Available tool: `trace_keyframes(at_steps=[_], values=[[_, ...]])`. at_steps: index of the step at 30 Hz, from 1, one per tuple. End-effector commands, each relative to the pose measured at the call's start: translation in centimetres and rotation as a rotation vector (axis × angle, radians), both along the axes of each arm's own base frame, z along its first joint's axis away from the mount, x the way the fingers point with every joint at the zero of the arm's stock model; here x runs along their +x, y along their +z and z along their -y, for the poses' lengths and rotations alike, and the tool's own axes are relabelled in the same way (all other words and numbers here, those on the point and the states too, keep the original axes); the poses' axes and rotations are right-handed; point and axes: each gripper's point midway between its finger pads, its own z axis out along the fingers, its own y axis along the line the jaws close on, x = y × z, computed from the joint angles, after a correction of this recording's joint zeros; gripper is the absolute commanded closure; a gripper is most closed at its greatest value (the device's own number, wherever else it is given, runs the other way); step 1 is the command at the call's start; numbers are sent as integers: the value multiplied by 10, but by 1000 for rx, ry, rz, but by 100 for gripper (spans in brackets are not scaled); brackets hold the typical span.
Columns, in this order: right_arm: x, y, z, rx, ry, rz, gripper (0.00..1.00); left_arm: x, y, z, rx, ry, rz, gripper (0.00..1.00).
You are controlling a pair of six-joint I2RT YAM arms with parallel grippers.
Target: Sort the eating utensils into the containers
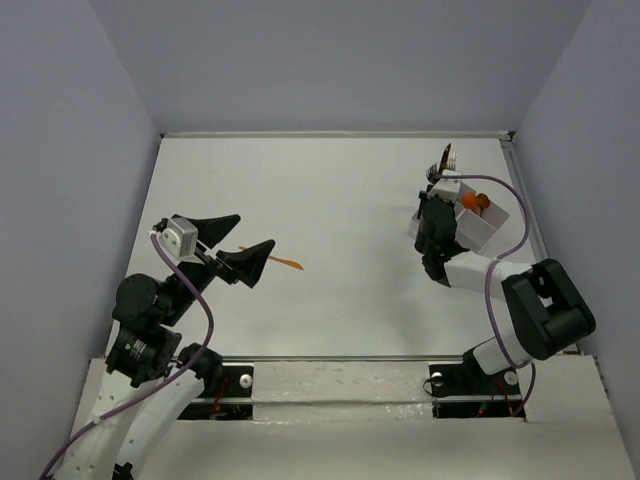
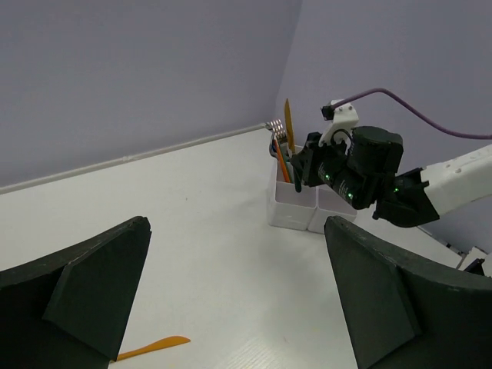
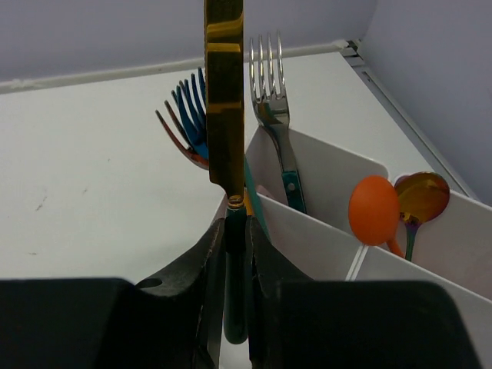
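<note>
One right gripper (image 3: 234,257): nearly closed, pinching the green handle of an upright gold-bladed knife (image 3: 224,92).
Box: white divided box (image 3: 327,165) just behind the knife; silver fork (image 3: 265,77), orange spoon (image 3: 374,209) and coppery spoon (image 3: 421,196) stand inside.
Left gripper (image 1: 256,230): wide open, empty; orange stick (image 1: 285,262) on the table (image 1: 330,200) nearby.

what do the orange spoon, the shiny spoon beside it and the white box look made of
The orange spoon: likely plastic, matte and evenly coloured, no sharp reflections. The shiny spoon: probably metal with a coppery polished finish, mirror-like glints on its bowl. The white box: seemingly thin plastic, smooth opaque walls with a soft sheen.
</note>
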Motion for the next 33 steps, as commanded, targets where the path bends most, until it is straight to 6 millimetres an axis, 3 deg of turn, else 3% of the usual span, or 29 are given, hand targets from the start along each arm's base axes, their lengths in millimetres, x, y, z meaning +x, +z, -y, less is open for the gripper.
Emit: trace_keyframes(at_steps=[1,18,33], values=[[11,13,1,32,-35,60,100,-1,10,0,-23,-3,42,1],[20,-6,1,-12,-75,-64,99,0,9,-1,-22,3,39,1],[15,-11,-1,13,-56,-100,80,0,9,-1,-22,3,39,1]])
